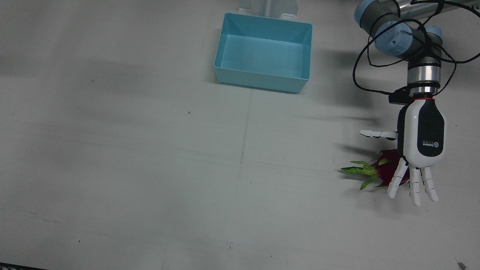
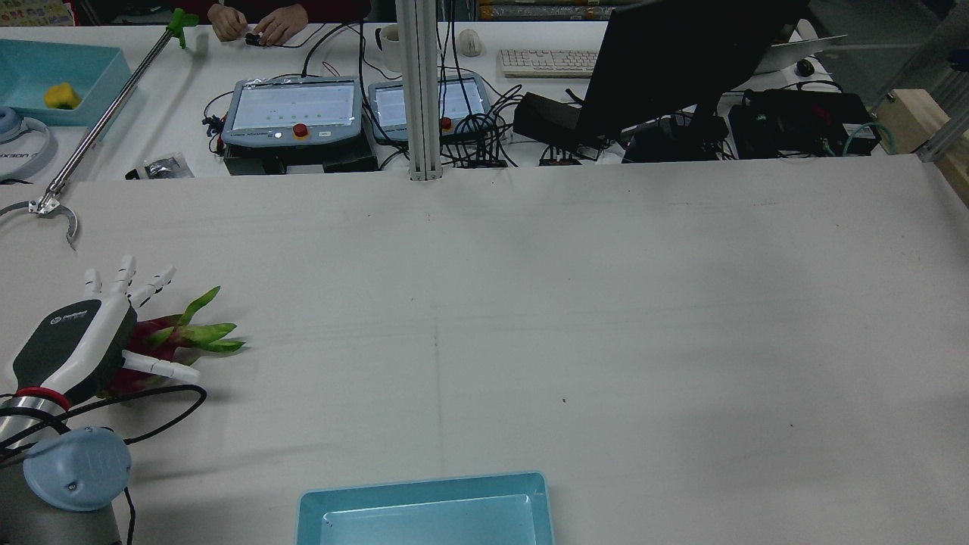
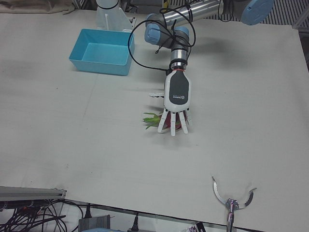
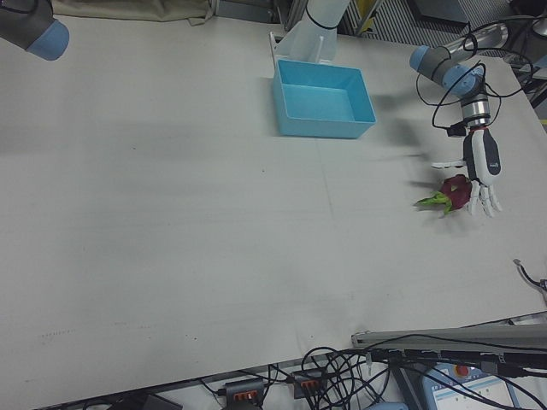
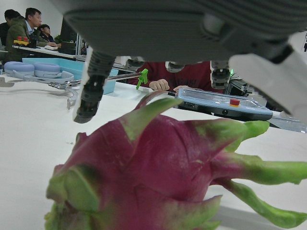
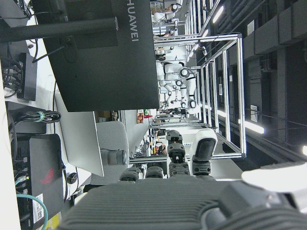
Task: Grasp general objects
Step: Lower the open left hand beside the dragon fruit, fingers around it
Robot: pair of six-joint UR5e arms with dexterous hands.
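A pink dragon fruit (image 1: 386, 168) with green leaf tips lies on the white table at the robot's left side. It also shows in the rear view (image 2: 155, 337) and fills the left hand view (image 5: 153, 177). My left hand (image 1: 422, 138) hovers palm-down right over it, fingers spread straight past the fruit and thumb out to the side, holding nothing. The left-front view (image 3: 177, 96) shows the same hand. Whether the palm touches the fruit I cannot tell. My right hand (image 6: 182, 201) shows only in its own view, aimed at the room with no object near it.
An empty light-blue bin (image 1: 258, 80) stands at the table's middle near the pedestals. A metal reacher claw (image 2: 45, 204) rests on the far table edge beyond my left hand, seen also in the left-front view (image 3: 232, 200). Monitors and cables lie beyond the table.
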